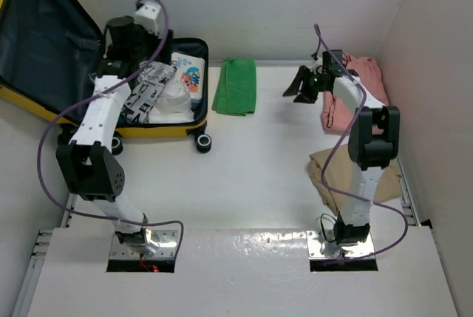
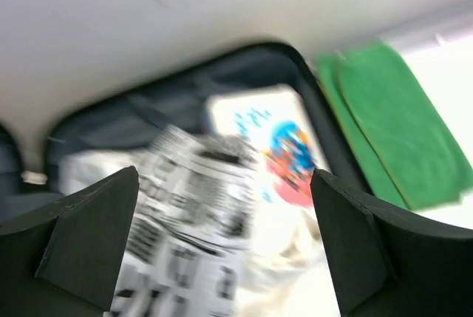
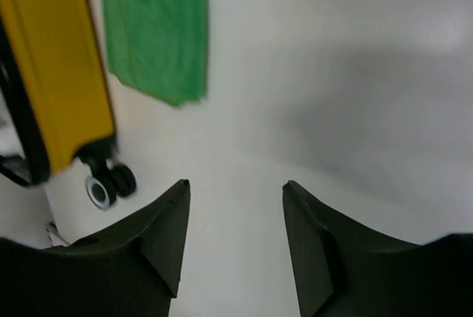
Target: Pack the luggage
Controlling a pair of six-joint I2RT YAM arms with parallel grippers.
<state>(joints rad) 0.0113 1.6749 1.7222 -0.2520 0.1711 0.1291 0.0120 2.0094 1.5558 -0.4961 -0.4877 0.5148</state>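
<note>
Lengthwise near-to-far, open luggage point(image 1: 44, 43), wheels point(image 1: 203, 143) nearest; left fingers point(image 2: 81, 236) and right fingers point(image 3: 148, 243) spread, empty.

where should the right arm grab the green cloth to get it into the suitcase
Probably the right long edge of the green cloth, coming down from above on the side away from the suitcase. It lies flat and folded, so a pinch at an edge catches the layers; the open right gripper is on that side.
</note>
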